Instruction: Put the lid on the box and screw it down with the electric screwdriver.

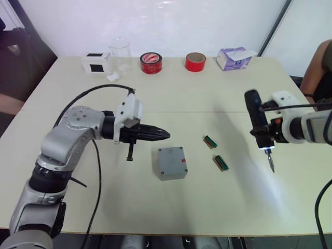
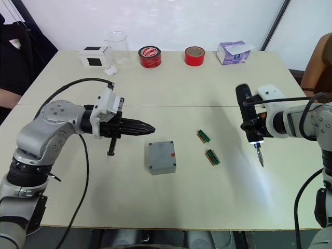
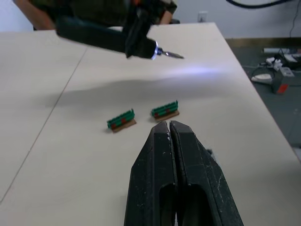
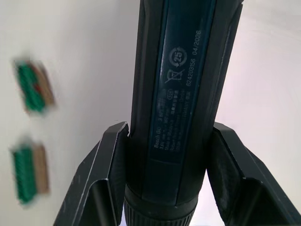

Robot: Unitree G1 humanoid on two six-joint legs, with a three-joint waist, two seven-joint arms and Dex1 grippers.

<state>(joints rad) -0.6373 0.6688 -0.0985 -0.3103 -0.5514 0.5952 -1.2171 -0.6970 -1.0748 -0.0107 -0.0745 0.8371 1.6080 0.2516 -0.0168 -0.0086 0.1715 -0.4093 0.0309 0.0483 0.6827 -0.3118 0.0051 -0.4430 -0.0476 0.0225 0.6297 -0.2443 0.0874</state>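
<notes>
1. Box [image 1: 172,162] sits near the middle of the tabletop [image 1: 207,207], closed in appearance: a flat grey lid [image 1: 171,158] with corner screw holes and a small red mark at one edge seems already seated on it, though whether it is fully flush I cannot tell.
2. The step in hand is setting the screwdriver down on the table; the lid placement looks done and no screw is visibly engaged yet.
3. Electric screwdriver [image 1: 258,127] is clamped between the fingers of the right end effector [image 4: 169,179], held roughly upright with its bit and white light pointing down, hovering well apart from the box, on the robot's right.
4. To drive a screw well, carry the bit over one corner hole, keep the tool vertical, and lower straight so the tip seats before it spins; a tilted approach could skid across the lid or push the box.
5. Left end effector [image 1: 163,134] hangs just beside the box on its left, well above the tabletop, its fingers pressed together and holding nothing. It could steady the box against the driving force, pressing on an edge away from the chosen corner.
6. Two small green connector pieces [image 1: 215,152] lie between the box and the screwdriver; the path across should pass above them.
7. Tape rolls [image 1: 151,63], a tissue carton [image 1: 233,57] and a clear beaker [image 1: 120,54] stand along the far edge, well out of the way.
</notes>
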